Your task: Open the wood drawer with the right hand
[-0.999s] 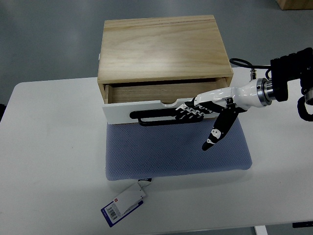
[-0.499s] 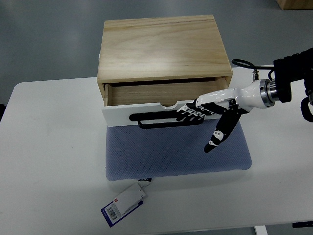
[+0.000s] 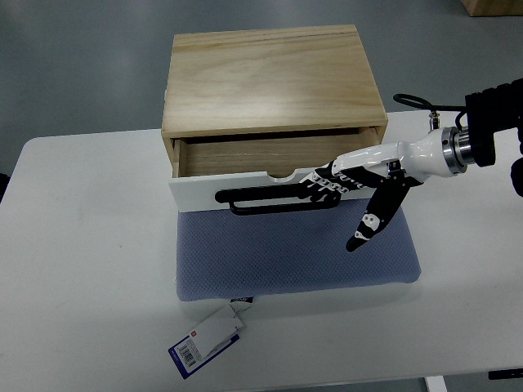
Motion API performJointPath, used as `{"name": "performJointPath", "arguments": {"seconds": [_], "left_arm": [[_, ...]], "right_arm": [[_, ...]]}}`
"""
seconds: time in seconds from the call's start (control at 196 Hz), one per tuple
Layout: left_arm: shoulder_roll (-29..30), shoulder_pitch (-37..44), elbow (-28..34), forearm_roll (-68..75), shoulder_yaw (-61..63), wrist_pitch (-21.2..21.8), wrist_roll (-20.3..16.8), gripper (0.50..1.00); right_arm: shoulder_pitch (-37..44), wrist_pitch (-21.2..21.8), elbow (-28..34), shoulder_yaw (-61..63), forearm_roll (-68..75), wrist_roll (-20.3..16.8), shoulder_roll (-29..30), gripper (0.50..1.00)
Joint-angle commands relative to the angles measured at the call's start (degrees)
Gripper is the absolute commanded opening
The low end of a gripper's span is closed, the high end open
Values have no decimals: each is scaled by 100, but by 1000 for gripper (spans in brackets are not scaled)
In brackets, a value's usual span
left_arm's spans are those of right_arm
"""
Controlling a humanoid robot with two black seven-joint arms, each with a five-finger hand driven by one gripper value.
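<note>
A light wood box (image 3: 270, 77) stands at the back of the white table (image 3: 82, 269). Its drawer, with a white front (image 3: 196, 192) and a black bar handle (image 3: 261, 200), is pulled out a few centimetres, and the wooden inside shows. My right hand (image 3: 339, 189) reaches in from the right edge. Its black-and-white fingers (image 3: 327, 180) curl over the right end of the handle, while the thumb (image 3: 372, 220) points down over the mat. The left arm is out of sight.
A blue-grey mat (image 3: 294, 253) lies in front of the box, under the drawer front. A blue and white tag (image 3: 208, 339) lies near the table's front edge. A black cable (image 3: 413, 102) loops behind my right wrist. Grey floor surrounds the table.
The drawer front has slid slightly toward me, showing a little more of the inside. My right hand and wrist have shifted a bit to the right along the handle.
</note>
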Motion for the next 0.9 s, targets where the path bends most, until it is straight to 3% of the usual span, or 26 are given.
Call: {"name": "performJointPath", "arguments": {"seconds": [0.0, 0.392, 0.509, 0.744, 0.795, 0.8, 0.887, 0.897], "left_arm": [[0, 3, 0, 0, 0, 0, 2, 1000], [0, 3, 0, 0, 0, 9, -7, 1000], [0, -5, 0, 0, 0, 0, 2, 1000], [0, 3, 0, 0, 0, 0, -7, 1000], [0, 3, 0, 0, 0, 0, -7, 1000], [0, -5, 0, 0, 0, 0, 2, 1000], [0, -5, 0, 0, 0, 0, -7, 1000], [0, 3, 0, 0, 0, 0, 2, 1000]], "right_arm": [[85, -1, 0, 6, 67, 4, -32, 954], [595, -1, -18, 103, 946, 13, -559, 954], [727, -1, -510, 182, 1579, 57, -805, 954], [692, -1, -2355, 507, 3151, 83, -805, 954], [692, -1, -2356, 507, 3152, 83, -805, 954], [666, -1, -2747, 498, 3535, 83, -779, 954], [621, -1, -2997, 490, 3714, 83, -752, 954], [507, -1, -3366, 481, 3934, 92, -700, 954]]}}
